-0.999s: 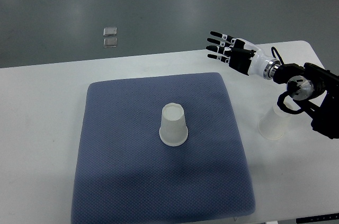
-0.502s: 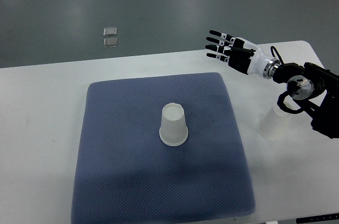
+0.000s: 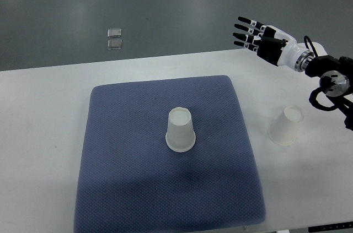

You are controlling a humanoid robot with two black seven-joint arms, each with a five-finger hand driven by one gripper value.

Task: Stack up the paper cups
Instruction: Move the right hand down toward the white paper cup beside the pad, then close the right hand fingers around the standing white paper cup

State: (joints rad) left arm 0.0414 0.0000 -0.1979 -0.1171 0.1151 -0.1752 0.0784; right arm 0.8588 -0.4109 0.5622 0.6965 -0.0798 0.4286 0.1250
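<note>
We find the task not yet begun: no cup is stacked. In the middle, the counter [image 3: 44,95] carries a blue mat [image 3: 127,178]. Near the mat's centre stands the first paper cup [image 3: 180,129], inverted, base up, so we see nothing inside it. To the right, off the mat on the bare counter, stands the second paper cup [image 3: 287,125], also inverted and well apart from the first. At the far right, the right robot hand [image 3: 259,37] hovers with fingers spread, holding nothing, well above and beyond both cups. We judge that one cup remains to be grasped and set over the other.
</note>
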